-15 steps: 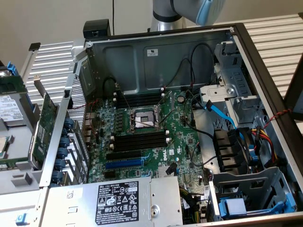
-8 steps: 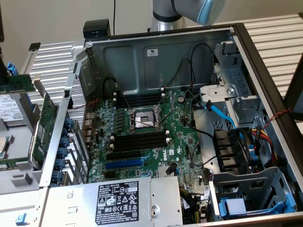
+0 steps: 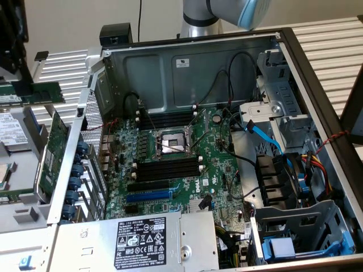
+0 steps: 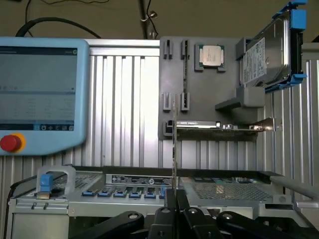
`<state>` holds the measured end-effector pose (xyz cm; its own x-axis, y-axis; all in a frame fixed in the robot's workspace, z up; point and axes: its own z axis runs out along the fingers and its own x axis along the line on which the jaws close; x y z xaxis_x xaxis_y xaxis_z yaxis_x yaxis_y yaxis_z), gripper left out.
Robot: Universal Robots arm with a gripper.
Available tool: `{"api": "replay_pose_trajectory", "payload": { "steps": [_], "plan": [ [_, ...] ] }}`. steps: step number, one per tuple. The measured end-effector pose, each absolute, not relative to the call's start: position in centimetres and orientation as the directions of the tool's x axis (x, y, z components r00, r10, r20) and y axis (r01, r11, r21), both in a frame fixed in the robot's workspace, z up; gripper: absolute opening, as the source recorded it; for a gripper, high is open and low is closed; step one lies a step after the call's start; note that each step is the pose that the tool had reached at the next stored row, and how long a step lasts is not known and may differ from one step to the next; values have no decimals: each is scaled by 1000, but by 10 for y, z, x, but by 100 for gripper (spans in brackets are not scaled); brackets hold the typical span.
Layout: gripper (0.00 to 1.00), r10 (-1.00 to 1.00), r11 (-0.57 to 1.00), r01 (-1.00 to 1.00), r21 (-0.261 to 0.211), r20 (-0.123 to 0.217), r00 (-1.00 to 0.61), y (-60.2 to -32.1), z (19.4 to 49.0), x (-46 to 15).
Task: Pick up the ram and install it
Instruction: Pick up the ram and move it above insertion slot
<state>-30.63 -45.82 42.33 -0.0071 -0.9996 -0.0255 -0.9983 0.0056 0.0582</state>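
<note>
As my gripper (image 4: 174,196) is clamped on the ram (image 4: 173,144) | step: carry, ram outside the case (image 3: 187,62) | next need, I judge: square alignment over a bare slot (image 3: 168,169).

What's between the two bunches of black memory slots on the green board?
The square metal processor socket sits between the farther memory slots and the nearer memory slots; the exterior view shows it.

A: In the case (image 3: 193,62)?
B: Motherboard (image 3: 221,153); on it, socket (image 3: 170,141) between two banks of memory slots (image 3: 167,167). Power supply (image 3: 147,243) before them; drive cage (image 3: 300,226) at the exterior view's right.
A: Ram (image 4: 173,144)?
B: Upright between the fingers (image 4: 183,204).
</note>
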Motion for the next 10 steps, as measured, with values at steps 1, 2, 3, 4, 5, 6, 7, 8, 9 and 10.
{"api": "replay_pose_trajectory", "payload": {
  "steps": [1, 2, 3, 4, 5, 6, 7, 8, 9, 10],
  "plan": [
    [13, -1000, 6, -998, 58, -26, -7, -458, 423, -302],
    [13, -1000, 6, -998, 58, -25, -7, -458, 423, -297],
    [13, -1000, 6, -998, 58, -25, -7, -458, 423, -293],
    [13, -1000, 6, -998, 58, -25, -7, -458, 423, -288],
    [13, -1000, 6, -998, 58, -26, -7, -458, 423, -283],
    [13, -1000, 6, -998, 58, -26, -7, -458, 423, -279],
    [13, -1000, 6, -998, 58, -25, -7, -458, 423, -274],
    [13, -1000, 5, -998, 58, -25, -7, -458, 423, -270],
    [13, -1000, 5, -998, 58, -26, -7, -458, 423, -265],
    [13, -1000, 5, -998, 58, -26, -7, -458, 423, -261]
  ]
}}
